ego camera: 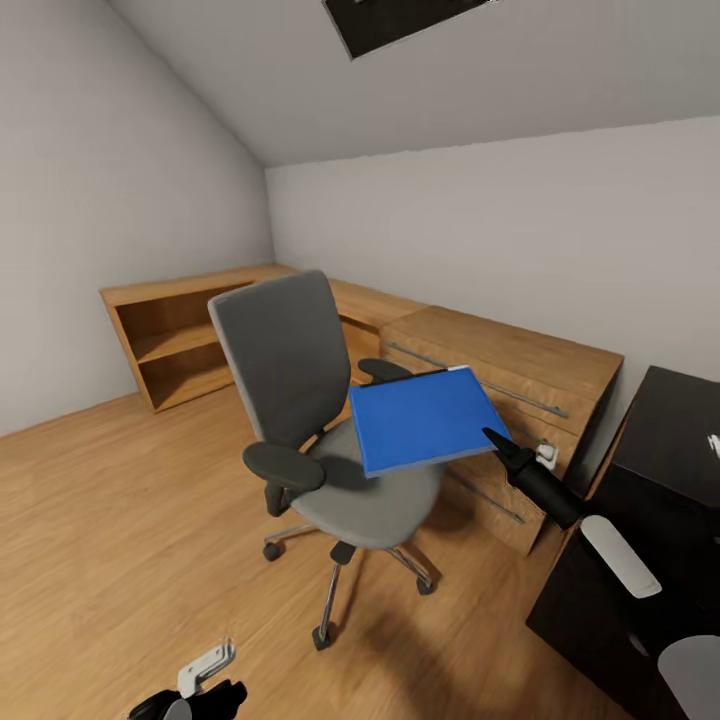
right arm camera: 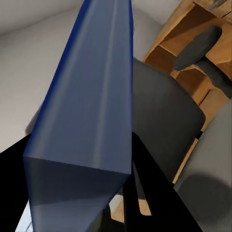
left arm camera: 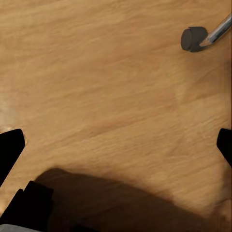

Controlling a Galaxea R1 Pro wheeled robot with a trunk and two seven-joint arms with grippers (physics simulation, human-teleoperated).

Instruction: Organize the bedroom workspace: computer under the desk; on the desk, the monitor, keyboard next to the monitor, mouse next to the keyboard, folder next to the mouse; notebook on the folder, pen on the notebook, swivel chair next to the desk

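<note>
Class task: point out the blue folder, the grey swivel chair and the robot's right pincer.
Flat bright blue folder [ego camera: 425, 420], head view, middle of cover.
Grey upholstered swivel chair [ego camera: 285, 360], head view, backrest.
Right pincer [ego camera: 497, 438], head view, fingertips at folder's edge.

Swivel chair [ego camera: 290, 380] grey cloth, chrome base; folder [ego camera: 425, 420] smooth blue.

The light wood floor [ego camera: 120, 530] carries the swivel chair [ego camera: 320, 420] and, apparently, low wooden shelf units [ego camera: 180, 340].

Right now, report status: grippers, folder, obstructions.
Right gripper shut on folder, held lifted above swivel chair seat. Left gripper open, low over floor. Chair stands between the robot and the wooden shelf units.
</note>
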